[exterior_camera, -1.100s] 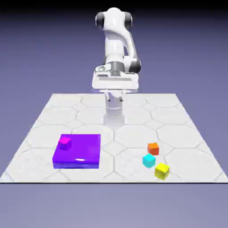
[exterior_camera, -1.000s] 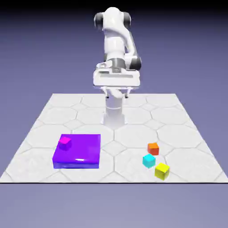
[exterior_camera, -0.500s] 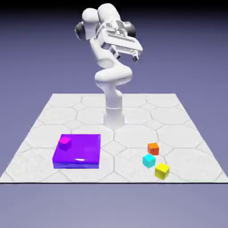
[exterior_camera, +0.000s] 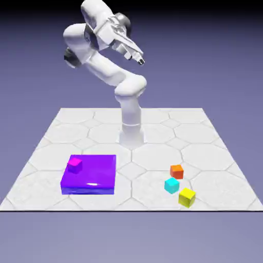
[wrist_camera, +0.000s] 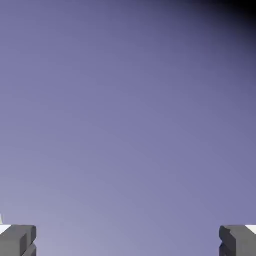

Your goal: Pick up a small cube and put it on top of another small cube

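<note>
Hanging high above the bench [exterior_camera: 77, 128] with claw [exterior_camera: 136, 56] spread and apparently empty, the arm hasn't begun reaching; next it must descend to the yellow cube [exterior_camera: 187, 196] beside the cyan cube [exterior_camera: 171, 185].

The exterior view looks down from above and a little away onto the whole desk [exterior_camera: 154, 149], arm included. The hand view looks out along the tool [wrist_camera: 128, 240] at bare backdrop only, so the views share no desk area.
</note>
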{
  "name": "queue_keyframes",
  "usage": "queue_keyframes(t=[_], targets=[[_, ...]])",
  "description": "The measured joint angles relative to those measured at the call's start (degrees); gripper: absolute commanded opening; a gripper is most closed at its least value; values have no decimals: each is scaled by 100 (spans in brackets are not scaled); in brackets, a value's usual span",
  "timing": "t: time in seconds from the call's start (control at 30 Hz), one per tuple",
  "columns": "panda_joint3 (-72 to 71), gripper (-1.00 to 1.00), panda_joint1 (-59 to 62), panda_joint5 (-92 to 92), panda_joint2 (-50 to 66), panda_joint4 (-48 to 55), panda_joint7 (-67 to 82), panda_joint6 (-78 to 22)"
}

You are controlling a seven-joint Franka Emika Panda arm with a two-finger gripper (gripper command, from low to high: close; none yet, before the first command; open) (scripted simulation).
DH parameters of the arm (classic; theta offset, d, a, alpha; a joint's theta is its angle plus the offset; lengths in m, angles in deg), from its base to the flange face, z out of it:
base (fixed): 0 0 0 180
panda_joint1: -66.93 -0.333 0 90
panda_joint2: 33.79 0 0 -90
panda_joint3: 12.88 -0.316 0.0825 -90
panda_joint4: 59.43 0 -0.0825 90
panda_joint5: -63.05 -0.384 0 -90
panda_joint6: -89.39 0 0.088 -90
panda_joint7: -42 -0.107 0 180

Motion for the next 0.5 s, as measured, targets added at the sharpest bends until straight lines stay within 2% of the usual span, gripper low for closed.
queue_keyframes(t=[0.5], targets=[[2374, 0, -3115, 1206, -1391, 1472, 2210, -1810]])
